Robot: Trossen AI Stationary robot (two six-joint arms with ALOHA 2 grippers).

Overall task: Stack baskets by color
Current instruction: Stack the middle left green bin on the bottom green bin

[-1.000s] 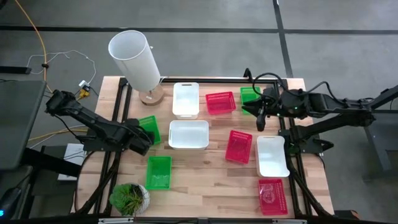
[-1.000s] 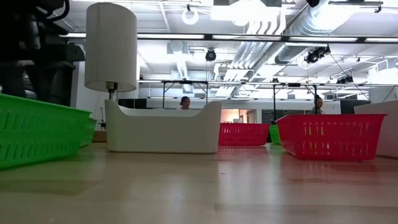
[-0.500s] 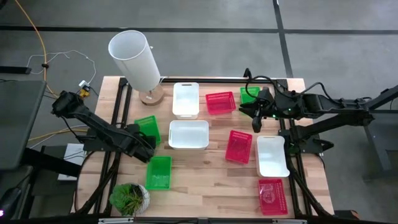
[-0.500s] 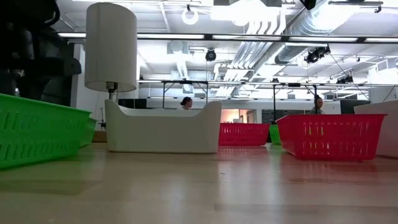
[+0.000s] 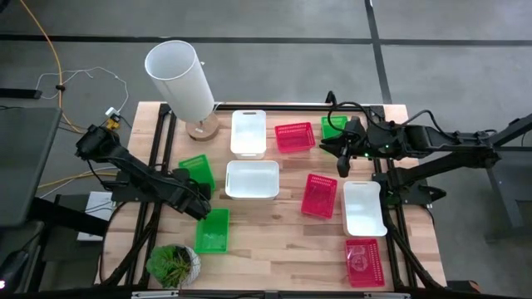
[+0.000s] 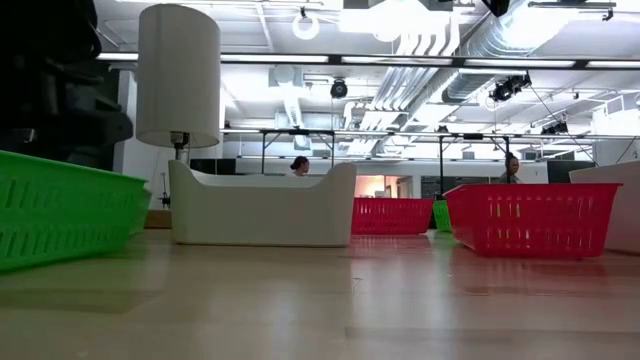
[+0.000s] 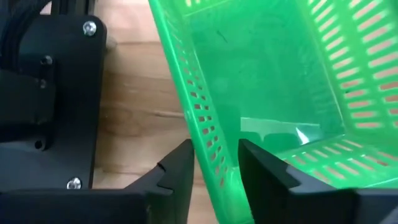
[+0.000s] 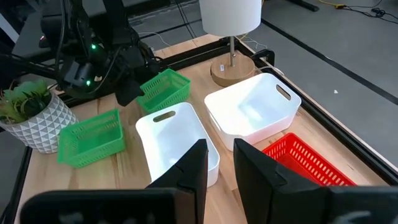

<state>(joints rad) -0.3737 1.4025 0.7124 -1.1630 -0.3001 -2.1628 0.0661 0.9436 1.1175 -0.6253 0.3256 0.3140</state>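
Down at the left gripper (image 7: 216, 163) (image 5: 198, 206): set narrow, one dark finger (image 7: 177, 177) on each side of the slotted side wall of the slightly askew green plastic basket (image 7: 273, 81) (image 5: 213, 231), at its near-left corner. Wall between the fingers, not seen squeezed. Basket flat on the wooden table (image 5: 274, 241).

Just in front of the gripper, partly under the left arm: a second green plastic basket (image 5: 198, 171), the near one. Toward the front-left edge, just beside the near green basket: a small potted plant in a patterned white pot (image 5: 173, 264). Close on the arm's right: the middle white plastic basket (image 5: 252, 179), with another white basket (image 5: 248, 133) behind it. At the far-left corner: a tall white cylinder lamp (image 5: 181, 79).

On the far right side: right gripper (image 5: 342, 164) (image 8: 225, 177) hanging above the table, fingers a narrow slit apart, gripping nothing. Just behind it, partly hidden by arm and cables: the third green basket (image 5: 334, 126). Beside that: the far red plastic basket (image 5: 294, 137). Nearer: the middle red basket (image 5: 319, 195), a third white basket (image 5: 364, 208) and, at the front-right corner, the last red basket (image 5: 364, 262).
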